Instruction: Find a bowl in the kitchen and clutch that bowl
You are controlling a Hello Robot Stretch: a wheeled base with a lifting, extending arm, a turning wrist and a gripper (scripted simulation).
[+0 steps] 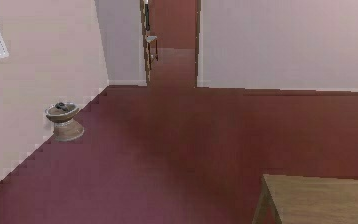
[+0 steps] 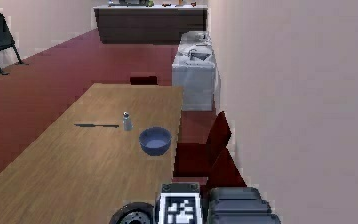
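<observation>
A blue bowl (image 2: 154,141) stands on a long wooden table (image 2: 77,160), toward its right side. At the arm side view's bottom edge are a white square with black marks (image 2: 182,208) and, right of it, the gripper's dark rounded body (image 2: 137,214), low over the table's near end. Its far end cannot be made out, so I cannot tell whether it holds anything. The bowl lies farther up the table than the gripper, with bare wood between them.
Near the bowl are a small pale shaker (image 2: 128,123) and a thin dark utensil (image 2: 97,125). Dark red chairs (image 2: 202,150) line the table's right side. Beyond are a white appliance (image 2: 195,70) and a dark counter (image 2: 152,20). A doorway (image 1: 172,40), a floor pot (image 1: 64,118) and a table corner (image 1: 312,198) lie ahead.
</observation>
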